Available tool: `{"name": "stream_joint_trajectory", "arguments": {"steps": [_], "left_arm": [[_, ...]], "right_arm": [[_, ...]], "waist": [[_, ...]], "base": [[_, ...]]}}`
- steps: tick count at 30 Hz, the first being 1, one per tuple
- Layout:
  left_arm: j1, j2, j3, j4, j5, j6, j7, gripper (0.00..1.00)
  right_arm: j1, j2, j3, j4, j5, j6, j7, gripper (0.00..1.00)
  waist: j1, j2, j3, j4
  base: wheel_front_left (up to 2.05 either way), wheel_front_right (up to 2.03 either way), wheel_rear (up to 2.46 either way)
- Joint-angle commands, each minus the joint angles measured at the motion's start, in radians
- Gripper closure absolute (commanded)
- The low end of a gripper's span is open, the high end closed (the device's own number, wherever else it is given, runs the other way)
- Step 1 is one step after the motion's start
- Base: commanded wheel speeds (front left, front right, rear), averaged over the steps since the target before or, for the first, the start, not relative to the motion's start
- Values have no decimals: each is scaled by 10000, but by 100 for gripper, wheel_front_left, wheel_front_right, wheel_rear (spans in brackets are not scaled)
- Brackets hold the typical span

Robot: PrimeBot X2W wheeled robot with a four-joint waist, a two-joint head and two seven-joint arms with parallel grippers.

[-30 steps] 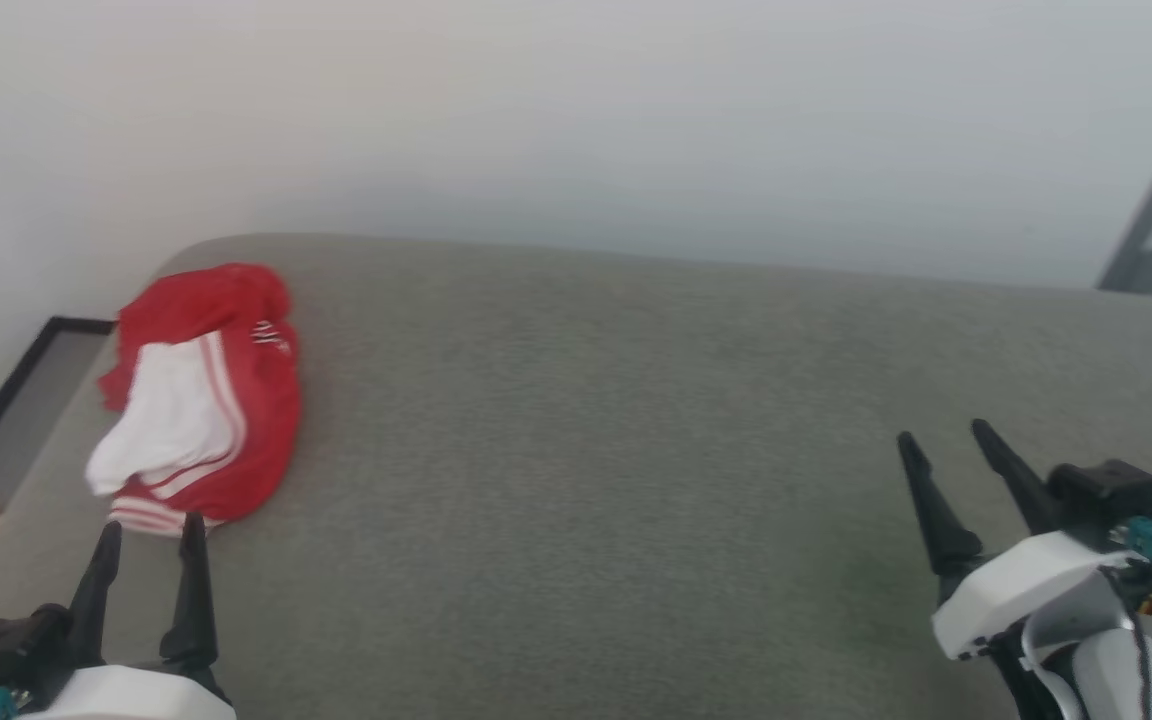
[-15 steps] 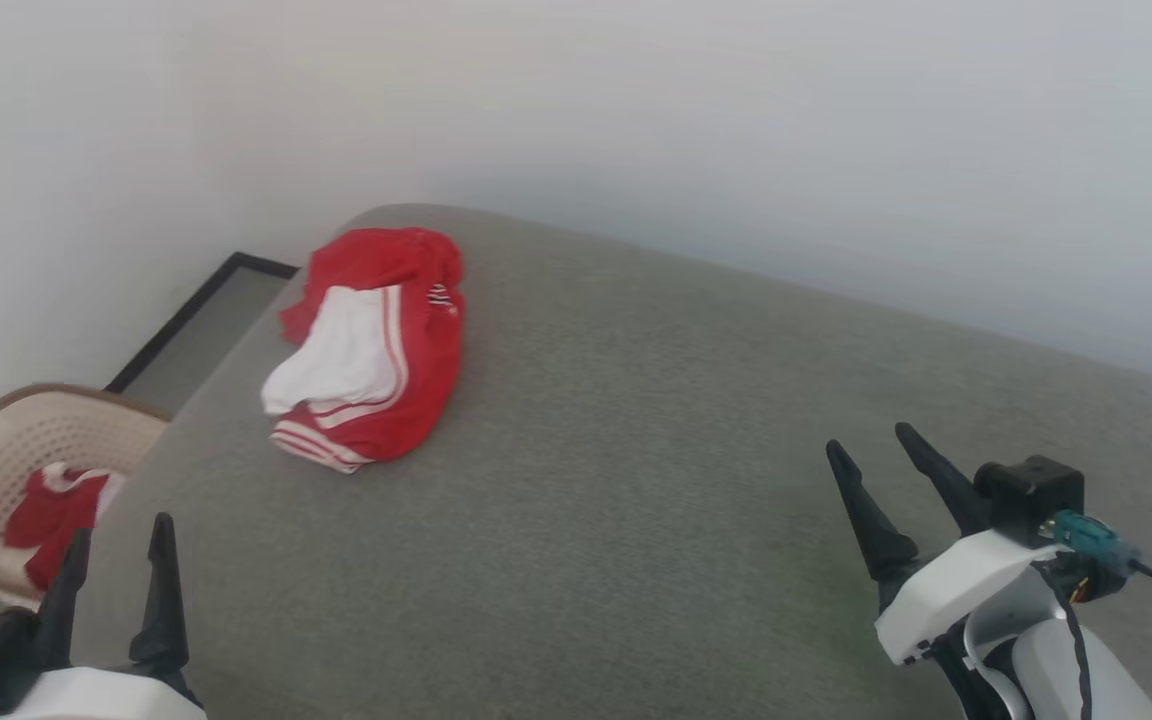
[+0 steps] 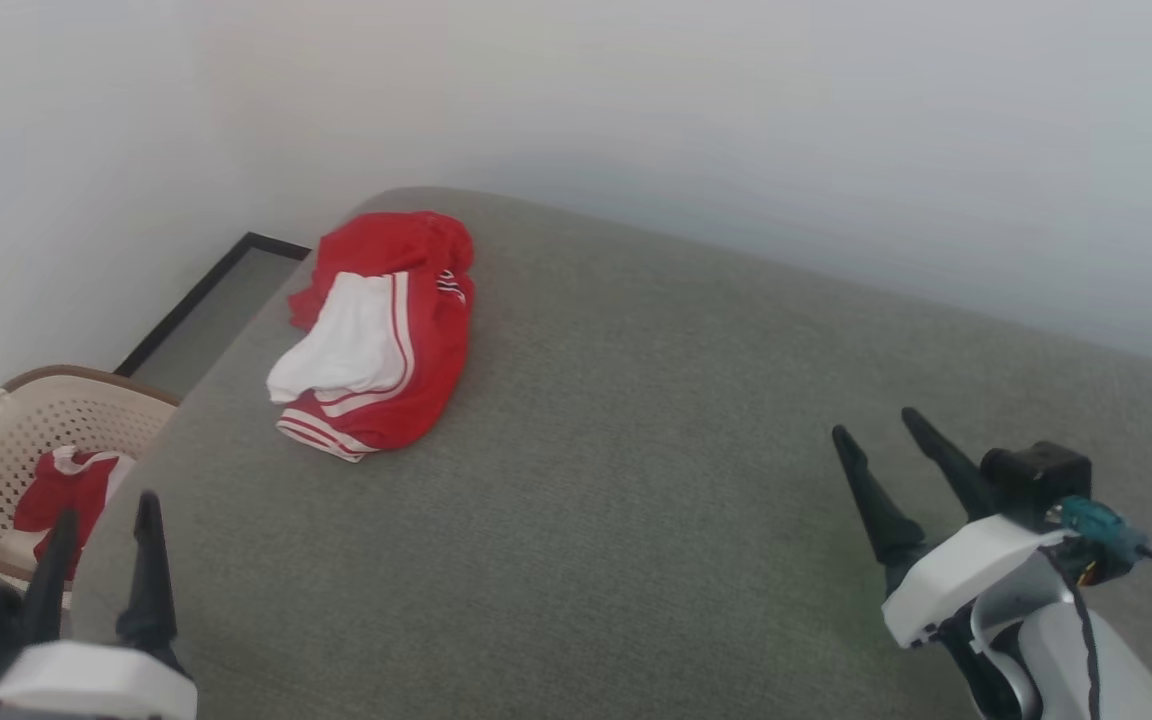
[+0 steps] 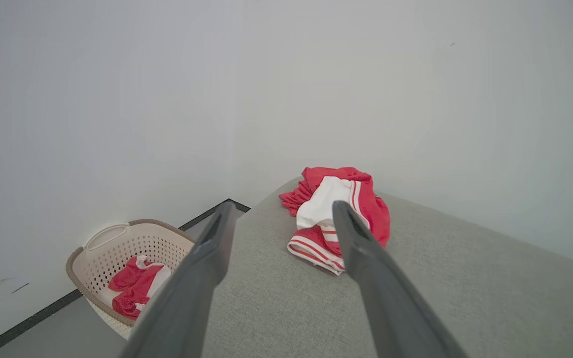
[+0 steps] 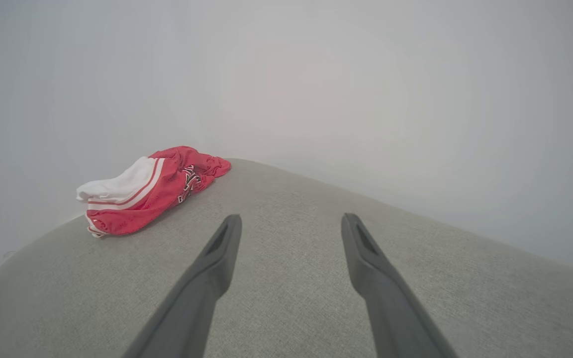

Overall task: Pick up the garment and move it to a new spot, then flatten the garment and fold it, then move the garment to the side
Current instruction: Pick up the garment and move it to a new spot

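Lying crumpled near the far left corner of the grey upholstered surface point(image 3: 636, 500), the red-and-white garment point(image 3: 381, 330) is resting in a loose heap, with a white sleeve uppermost and striped trim along its near edge. The left gripper point(image 3: 106, 506) is hovering at the surface's near left corner, fingers spread and holding nothing. The right gripper point(image 3: 876, 423) is hovering over the surface's near right side, likewise parted and empty. Bare upholstery is stretching between each gripper and the garment. Off the surface's left edge, a beige perforated laundry basket point(image 3: 6, 440) is standing on the floor point(image 3: 206, 330), holding another red-and-white cloth point(image 3: 61, 490). A plain pale wall point(image 3: 736, 120) is running behind the surface's far edge.
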Motion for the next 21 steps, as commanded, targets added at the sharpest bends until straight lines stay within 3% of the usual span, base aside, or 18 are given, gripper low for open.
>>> {"name": "stream_joint_trajectory", "arguments": {"steps": [1, 10, 21], "left_arm": [[-308, 78, 16, 65, -33, -29, 50, 0], [-2248, 499, -135, 1064, -176, -260, 384, 0], [-5276, 1136, -535, 3494, -537, -860, 1308, 0]], "right_arm": [[-131, -52, -37, -21, 20, 4, 17, 0], [-586, -394, -262, -455, -157, 4, 233, 0], [-1162, -856, -434, -1148, -359, 3, 646, 0]], "waist": [[0, -1, 194, -188], [0, -1, 1238, -1015], [0, -1, 2738, -1736]], "base": [[0, 0, 0], [0, 0, 0], [0, 0, 0]]}}
